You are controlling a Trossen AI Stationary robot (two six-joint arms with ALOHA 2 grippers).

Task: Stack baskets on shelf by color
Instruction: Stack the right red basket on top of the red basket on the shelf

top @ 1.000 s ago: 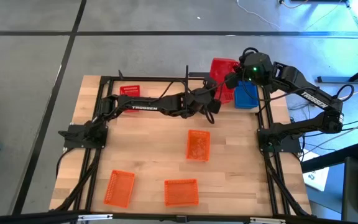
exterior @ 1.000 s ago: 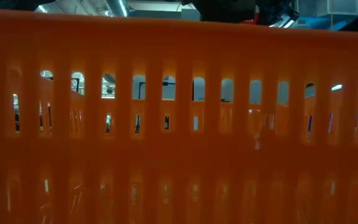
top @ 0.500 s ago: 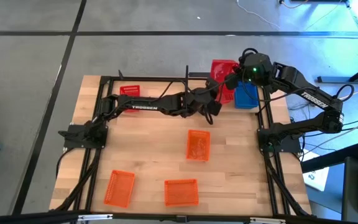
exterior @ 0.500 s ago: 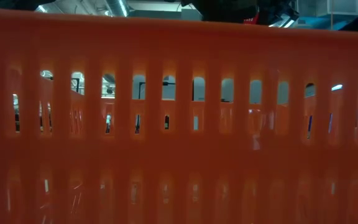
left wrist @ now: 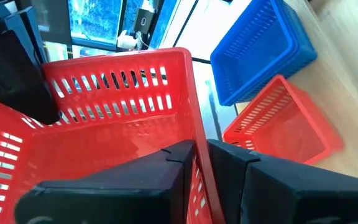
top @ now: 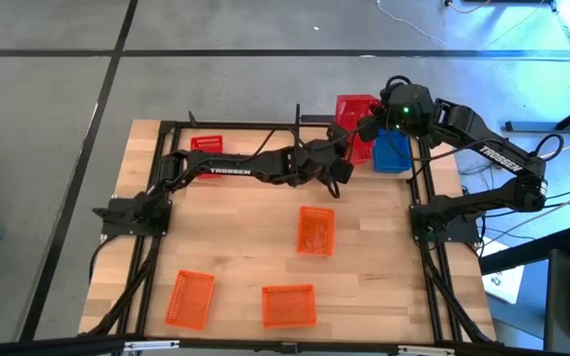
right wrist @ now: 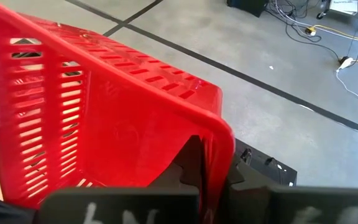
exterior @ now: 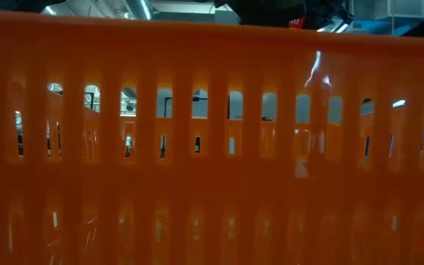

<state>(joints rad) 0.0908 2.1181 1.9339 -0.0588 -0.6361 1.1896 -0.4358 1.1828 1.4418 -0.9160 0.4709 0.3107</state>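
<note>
A red basket (top: 354,107) hangs tilted above the table's far right, with my left gripper (left wrist: 202,180) and my right gripper (right wrist: 219,186) both shut on it. The left arm reaches in from the table's left, and its gripper (top: 342,166) is at the basket's near side. The right gripper (top: 369,127) is at the basket's right side. Just beyond stand a blue basket (left wrist: 266,43) and a second red basket (left wrist: 284,121), bottoms down on light wood (left wrist: 347,81). I cannot tell whether that wood is the shelf. My left gripper has the red basket's slotted side wall (left wrist: 199,146) between its fingers, one finger inside the basket and one outside. The fingers come about level from the table's left. The basket is lifted clear and tilted. My right gripper pinches the red basket's rim at a rounded corner (right wrist: 219,134) between its two fingers. It comes from the table's right, slanting down. The basket stands tilted, clear of the table.
Three orange baskets lie on the table: one in the middle (top: 315,230) and two near the front edge (top: 190,299) (top: 288,306). A third red basket (top: 206,144) sits at the far left. An orange basket wall (exterior: 212,147) fills the low view.
</note>
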